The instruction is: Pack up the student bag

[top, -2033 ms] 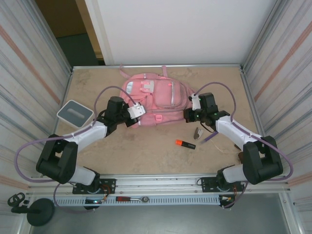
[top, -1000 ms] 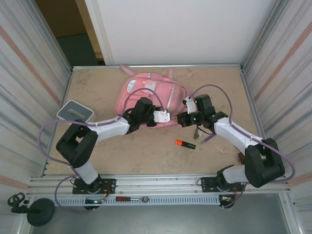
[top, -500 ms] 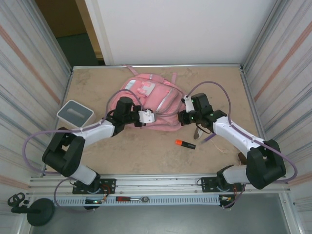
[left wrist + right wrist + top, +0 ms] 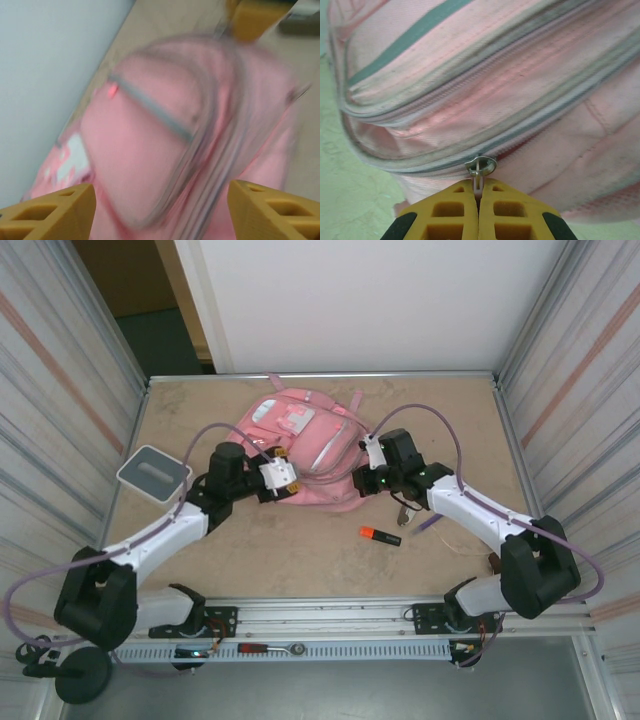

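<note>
Toward the far middle of the table (image 4: 300, 555) lies the student bag (image 4: 305, 440), pink, pockets facing up, straps toward the back wall. At its near right edge the right gripper (image 4: 479, 186) has its yellow fingers pressed together on a metal zipper pull (image 4: 480, 166). At the bag's near left edge the left gripper (image 4: 283, 478) hovers with fingers spread wide and nothing between them; its wrist view is blurred. An orange highlighter (image 4: 380, 535) lies on the tabletop near the right arm, and a grey box (image 4: 154, 471) sits well apart at the left.
</note>
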You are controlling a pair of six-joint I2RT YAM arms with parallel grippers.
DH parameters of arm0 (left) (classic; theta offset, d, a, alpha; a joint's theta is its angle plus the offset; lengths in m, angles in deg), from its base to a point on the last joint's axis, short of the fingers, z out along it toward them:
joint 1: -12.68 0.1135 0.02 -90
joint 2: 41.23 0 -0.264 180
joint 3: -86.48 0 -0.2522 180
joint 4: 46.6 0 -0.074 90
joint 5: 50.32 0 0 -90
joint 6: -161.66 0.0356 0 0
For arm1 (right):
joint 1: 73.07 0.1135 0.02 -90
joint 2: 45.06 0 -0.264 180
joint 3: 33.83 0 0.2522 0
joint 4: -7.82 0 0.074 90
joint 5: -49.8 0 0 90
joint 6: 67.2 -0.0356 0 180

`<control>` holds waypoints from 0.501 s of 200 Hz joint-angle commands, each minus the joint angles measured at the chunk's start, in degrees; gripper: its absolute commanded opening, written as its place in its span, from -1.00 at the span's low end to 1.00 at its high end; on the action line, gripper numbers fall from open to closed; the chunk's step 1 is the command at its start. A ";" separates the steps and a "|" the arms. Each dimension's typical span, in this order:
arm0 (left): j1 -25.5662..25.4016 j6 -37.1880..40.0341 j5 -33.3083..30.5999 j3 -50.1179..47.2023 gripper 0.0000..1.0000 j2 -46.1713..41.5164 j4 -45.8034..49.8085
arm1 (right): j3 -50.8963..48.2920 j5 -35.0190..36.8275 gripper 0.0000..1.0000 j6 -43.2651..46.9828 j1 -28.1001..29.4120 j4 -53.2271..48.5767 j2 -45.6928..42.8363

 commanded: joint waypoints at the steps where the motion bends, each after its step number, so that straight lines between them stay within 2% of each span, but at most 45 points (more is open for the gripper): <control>1: -6.59 -1.77 -5.60 0.71 0.40 -0.10 2.37 | -0.18 -6.04 -1.00 -2.17 2.26 4.58 -1.89; 19: -9.60 0.21 -9.40 2.73 0.37 2.41 3.68 | -0.05 -7.33 -1.00 -2.31 4.32 5.77 -2.39; 51: -10.42 1.56 -10.72 4.85 0.18 5.93 4.02 | -0.29 -9.79 -1.00 -2.26 6.59 7.41 -3.10; 82: -10.00 3.43 -12.69 5.03 -0.15 8.56 2.63 | -1.26 -10.77 -1.00 -1.63 6.79 7.64 -3.08; 100: -8.19 3.70 -12.31 4.57 -0.47 8.75 2.54 | -1.80 -9.65 -1.00 -0.53 6.46 6.61 -3.19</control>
